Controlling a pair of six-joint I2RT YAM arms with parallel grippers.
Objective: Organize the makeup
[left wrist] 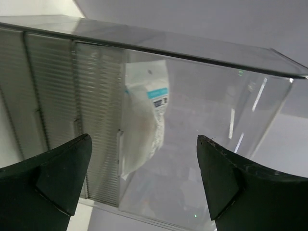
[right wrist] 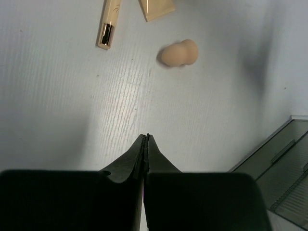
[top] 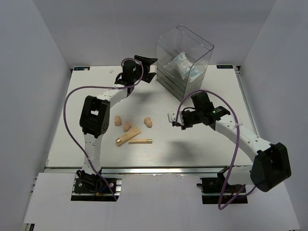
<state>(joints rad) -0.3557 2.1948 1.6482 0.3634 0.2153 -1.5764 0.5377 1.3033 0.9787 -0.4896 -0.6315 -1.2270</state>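
Looking down from above, the left gripper (top: 150, 68) hangs at the far middle of the table (top: 62, 144), jaws spread wide with nothing between them, just beside the left wall of the clear drawer box (top: 204, 53). A white packet (top: 183, 65) sits inside the box's open top section. The right gripper (top: 171, 118) is nearer and right of centre, pinched together on nothing. Three peach sponges (top: 127, 126) lie loose left of centre. Just nearer than them are the tube (top: 129, 136) and the gold stick (top: 141, 141), side by side and almost touching. I can't find a fourth sponge from here. In the left wrist's view, the two wide-set fingers frame the box wall, with the packet showing through it. The wall looks very close, and my worry is that any swing toward it would knock the light box askew or tip it. In the right wrist's view, the closed tips point at bare table. One sponge lies a little beyond them, the stick and tube farther off at the top edge, and a corner of the box on the right. If this gripper drops in with its jaws together, I'd expect it only to nudge the sponge and send it rolling. The sponge is soft and rounded, so an off-centre pinch could squirt it out. The stick lies flat and thin, so a grab at it may scrape the table or drag the tube along.
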